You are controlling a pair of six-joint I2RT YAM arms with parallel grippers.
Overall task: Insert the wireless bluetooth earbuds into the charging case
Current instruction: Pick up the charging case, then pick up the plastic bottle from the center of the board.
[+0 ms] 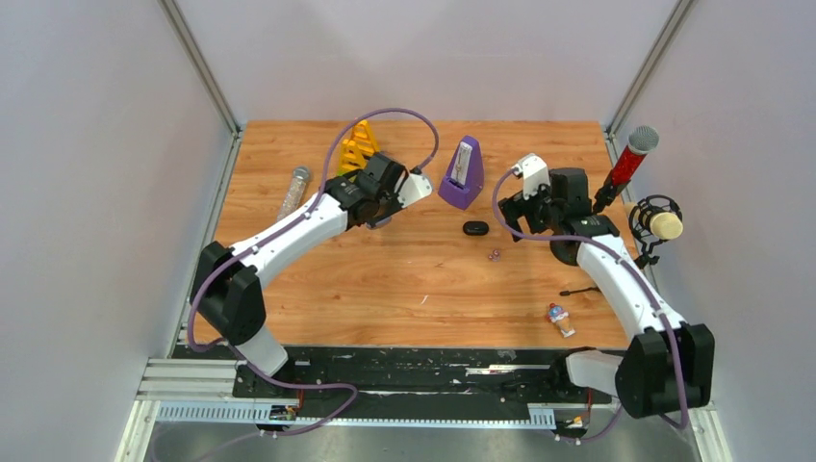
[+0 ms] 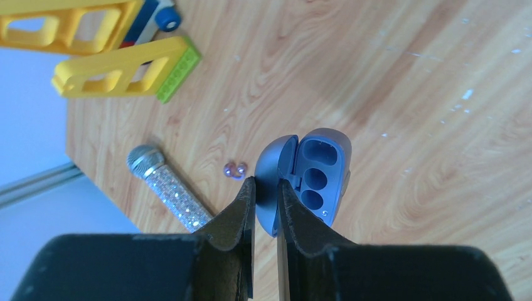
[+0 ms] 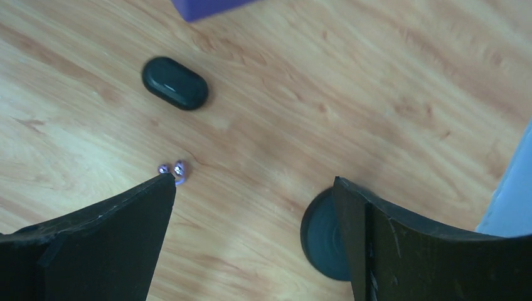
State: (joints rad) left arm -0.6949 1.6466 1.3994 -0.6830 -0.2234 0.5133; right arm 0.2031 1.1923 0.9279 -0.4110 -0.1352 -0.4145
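Clamped on an open grey-blue shell [image 2: 320, 175], wells empty: left gripper [image 2: 266, 182]. Mid-table [image 1: 385, 279], lying shut with long axis left-to-right: black case [image 1: 475, 228], far nearer the right gripper [image 3: 254, 180], just to its left. Spread wide there, holding nothing. In sight, a purple earbud [image 3: 172, 169] near the case.

The wooden counter [image 1: 404, 289] carries a purple metronome [image 1: 463, 173] toward its far middle. Just in front of the metronome lies the glossy black charging case [image 1: 475, 228] (lid shut), with a tiny purple earbud [image 1: 495, 254] a little nearer. Left of the metronome stand yellow toy blocks [image 1: 358, 146]. Farther left, a glittery toy microphone [image 1: 293, 192] lies flat. Well in front and to the right rests a small colourful toy [image 1: 559, 320].
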